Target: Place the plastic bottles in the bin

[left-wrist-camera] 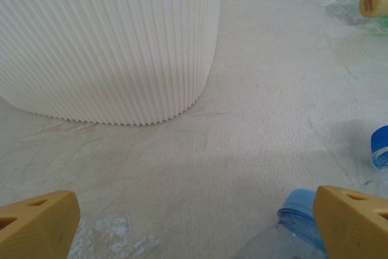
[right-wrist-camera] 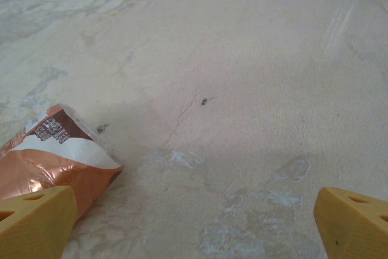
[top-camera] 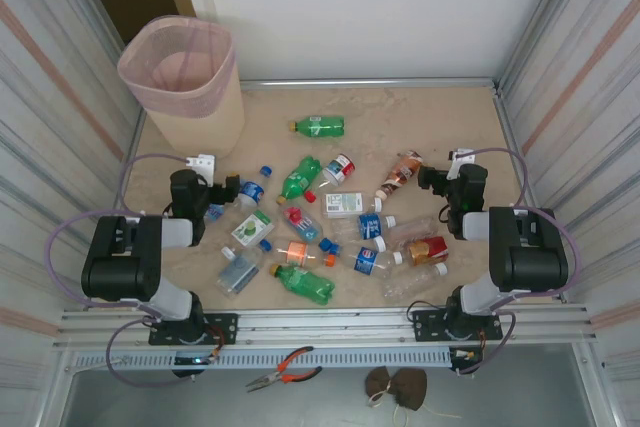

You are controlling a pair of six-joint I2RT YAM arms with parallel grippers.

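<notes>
Red-handled pliers [top-camera: 287, 368] lay on the grey ledge [top-camera: 130, 397] below the metal rail [top-camera: 330, 325]; just right of them sat a brown lump [top-camera: 396, 385], perhaps crumpled cloth.

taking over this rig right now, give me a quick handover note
Left gripper: open, empty, next to a clear blue-capped bottle, facing the ribbed wall of the tall beige bin with a pink liner.
Right gripper: open, empty, with a copper-labelled bottle beside one finger.
Things: the small clear and green plastic bottles lie scattered across the beige table. The bin stands in the far left corner.
Done: nothing. No bottle can be seen in the bin.
Left: every bottle has to go in.
</notes>
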